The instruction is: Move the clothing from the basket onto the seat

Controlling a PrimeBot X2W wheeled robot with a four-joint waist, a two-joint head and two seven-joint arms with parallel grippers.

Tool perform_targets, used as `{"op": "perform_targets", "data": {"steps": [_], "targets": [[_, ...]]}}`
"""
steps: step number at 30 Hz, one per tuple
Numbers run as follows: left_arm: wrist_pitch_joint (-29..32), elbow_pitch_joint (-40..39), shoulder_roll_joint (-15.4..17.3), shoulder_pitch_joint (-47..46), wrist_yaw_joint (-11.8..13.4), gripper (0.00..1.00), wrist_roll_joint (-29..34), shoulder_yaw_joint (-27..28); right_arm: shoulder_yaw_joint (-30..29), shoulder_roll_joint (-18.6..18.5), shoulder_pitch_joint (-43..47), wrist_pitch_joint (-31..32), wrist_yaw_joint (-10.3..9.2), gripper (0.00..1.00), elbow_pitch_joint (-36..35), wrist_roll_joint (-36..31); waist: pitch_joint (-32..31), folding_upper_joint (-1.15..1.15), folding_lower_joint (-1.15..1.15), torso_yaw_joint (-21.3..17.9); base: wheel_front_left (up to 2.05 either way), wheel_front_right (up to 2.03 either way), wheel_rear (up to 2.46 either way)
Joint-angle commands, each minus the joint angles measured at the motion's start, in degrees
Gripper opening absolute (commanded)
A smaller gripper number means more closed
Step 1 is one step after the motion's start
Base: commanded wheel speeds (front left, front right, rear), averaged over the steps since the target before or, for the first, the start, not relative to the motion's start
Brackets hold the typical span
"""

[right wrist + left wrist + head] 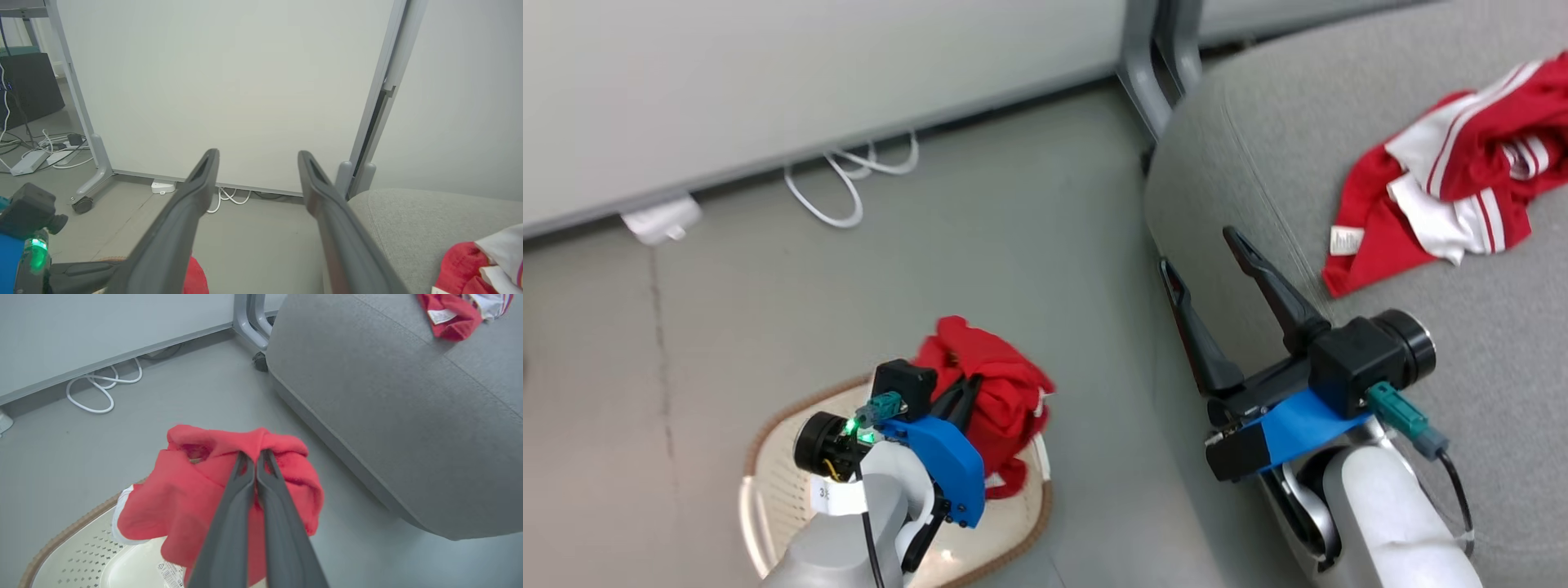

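Pinches a soft bright red fabric garment (992, 392) in tightly closed left jaws, above the far rim of the cream perforated plastic basket (768, 498). Holds right jaws spread wide, empty, over the large grey upholstered seat (1339, 147) at its left edge. Has a second red, white-striped garment (1445, 180) crumpled near the seat's right edge.

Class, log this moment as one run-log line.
left gripper: shut on red garment above basket | right gripper: open | second garment: on seat

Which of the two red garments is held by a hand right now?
The red garment over the basket: the left hand is shut on it. The other garment, with white stripes, lies free on the grey seat.
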Motion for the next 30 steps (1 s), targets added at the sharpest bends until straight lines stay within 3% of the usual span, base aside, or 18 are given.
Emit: {"op": "perform_targets", "data": {"steps": [1, 11, 30], "targets": [[-0.31, -1.78, 0.61, 1.05, -0.36, 0.0, -0.78, -1.01, -0.25, -0.08, 2.21, 0.72, 0.01, 1.0, 0.24, 0.27, -8.21, -0.01, 0.02, 5.62, 0.0, 0.0, 0.0], [0.91, -8.08, 0.95, -2.77, -0.26, 0.0, -3.05, -6.6, -1.63, -0.09, 8.79, 3.39, 0.01, 1.0, -0.56, 0.82, -15.31, -0.01, 0.02, 9.87, 0.0, 0.0, 0.0], [3.03, -13.16, 0.63, -10.28, -0.26, 0.0, -7.35, -10.75, 0.15, -0.09, 10.88, 3.92, 0.01, 1.0, -0.84, 2.47, -17.46, -0.01, 0.02, 10.07, 0.0, 0.0, 0.0]]}}
